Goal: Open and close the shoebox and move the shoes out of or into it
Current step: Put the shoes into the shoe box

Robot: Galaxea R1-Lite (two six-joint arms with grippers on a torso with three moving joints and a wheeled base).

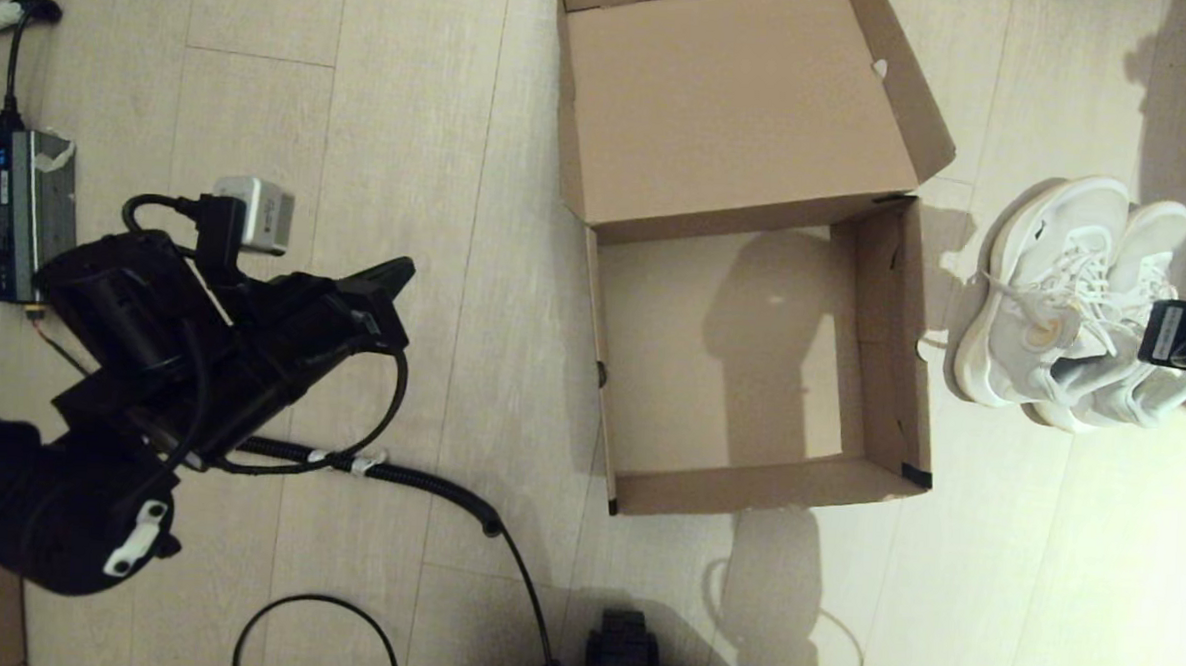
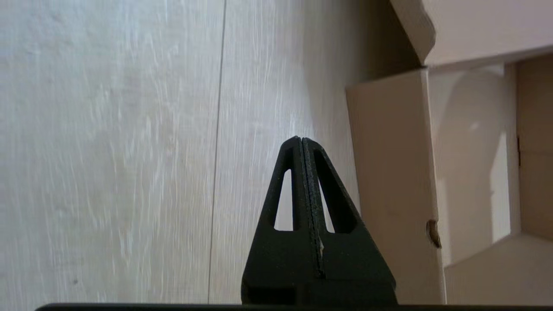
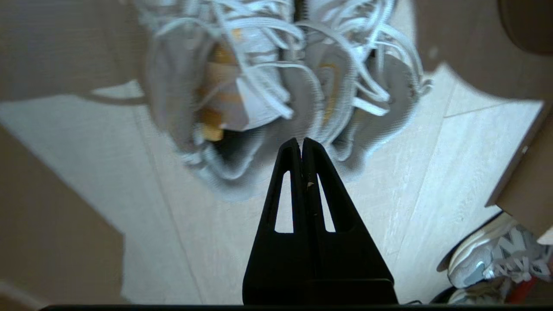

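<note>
The shoebox lies open on the floor, its lid folded back flat and its inside empty. The two white shoes stand side by side on the floor just right of the box, toes pointing away. My right gripper comes in from the right edge and hovers at their heels, shut with nothing in it. In the right wrist view its tips sit just short of the shoes. My left gripper is left of the box, shut and empty; in its own view the shoebox wall is beside it.
A grey power unit and black cables lie on the floor at the left. In the right wrist view a grey sneaker and a brown cardboard edge lie near the white pair.
</note>
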